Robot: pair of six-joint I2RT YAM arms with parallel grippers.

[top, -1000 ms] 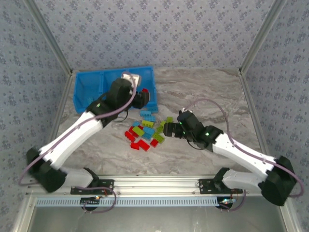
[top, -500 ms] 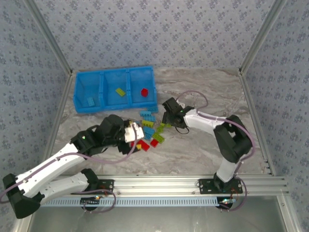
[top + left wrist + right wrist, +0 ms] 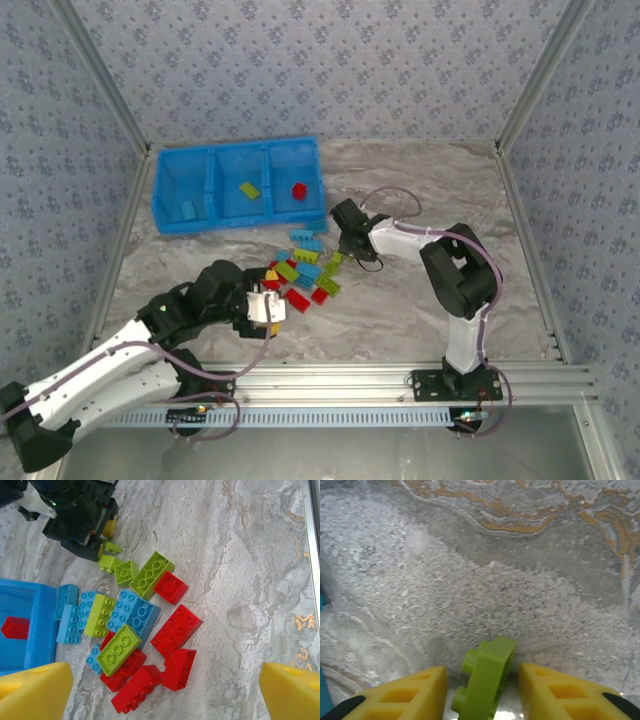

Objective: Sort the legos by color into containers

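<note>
Right hand is straddling a lime green lego, fingers close on both sides; grip unclear. Left hand is hovering wide open above the legos.

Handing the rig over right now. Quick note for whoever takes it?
Left gripper: jaws wide open, empty, hovering at the near-left edge of the pile.
Right gripper: jaws on either side of a lime green lego at the pile's far-right edge; not yet gripped.
Done: tray holds a light blue lego in the left compartment, a lime lego in the middle, a red lego in the right.
Left: the rest of the pile, mixed red, blue and lime, just in front of the tray.
</note>
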